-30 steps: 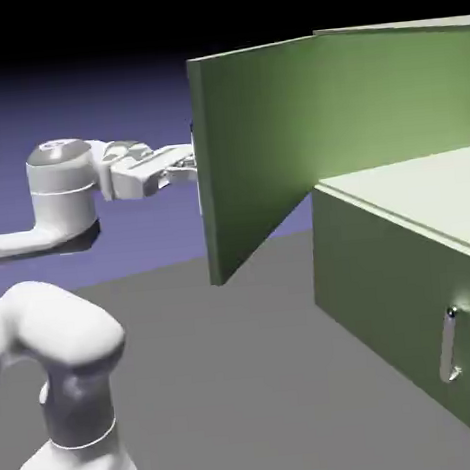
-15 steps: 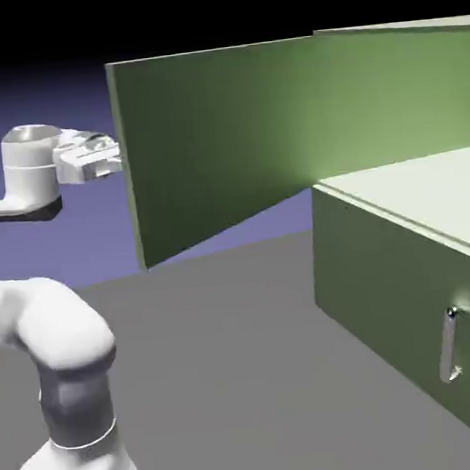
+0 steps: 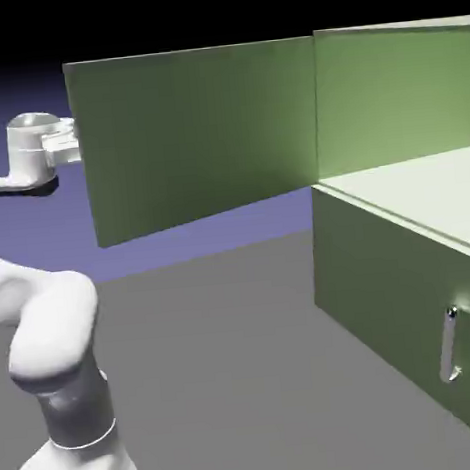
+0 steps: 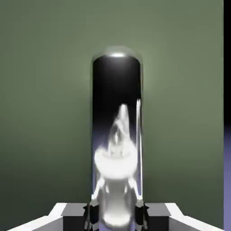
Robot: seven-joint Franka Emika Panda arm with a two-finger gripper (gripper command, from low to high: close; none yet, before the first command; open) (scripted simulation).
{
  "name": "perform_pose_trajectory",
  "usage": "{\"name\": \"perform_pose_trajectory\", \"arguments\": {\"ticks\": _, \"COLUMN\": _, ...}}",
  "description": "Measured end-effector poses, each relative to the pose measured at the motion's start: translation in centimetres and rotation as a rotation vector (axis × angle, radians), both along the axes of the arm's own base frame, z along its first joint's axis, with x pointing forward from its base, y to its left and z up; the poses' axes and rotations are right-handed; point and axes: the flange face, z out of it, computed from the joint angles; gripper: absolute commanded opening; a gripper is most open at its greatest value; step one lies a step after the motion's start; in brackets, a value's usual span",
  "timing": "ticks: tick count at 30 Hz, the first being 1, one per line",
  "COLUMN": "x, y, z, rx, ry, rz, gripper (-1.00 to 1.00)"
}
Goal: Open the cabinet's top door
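1. Top door (image 3: 195,137) has swung farther out over the last second; its free edge is now near the exterior view's left, upper compartment exposed.
2. Arm (image 3: 33,151) moved back with it, hand at the free edge, mostly behind the panel.
3. Fingers (image 4: 115,216) pinching the silver handle (image 4: 116,81), one tip each side.
4. Cabinet (image 3: 405,294) unmoved, lower door (image 3: 385,296) closed.
5. Door looks wide open; task likely done or nearly. Next: probably let go, back off straight so the handle doesn't snag.
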Motion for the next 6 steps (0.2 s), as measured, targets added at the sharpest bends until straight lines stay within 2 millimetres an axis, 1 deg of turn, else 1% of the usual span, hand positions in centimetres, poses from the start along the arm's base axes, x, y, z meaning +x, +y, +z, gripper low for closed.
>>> {"name": "perform_pose_trajectory", "arguments": {"ticks": 6, "x": 0.8, "y": 4.5, "z": 0.0, "rx": 0.0, "ry": 0.0, "rz": -0.088, "gripper": -1.0}}
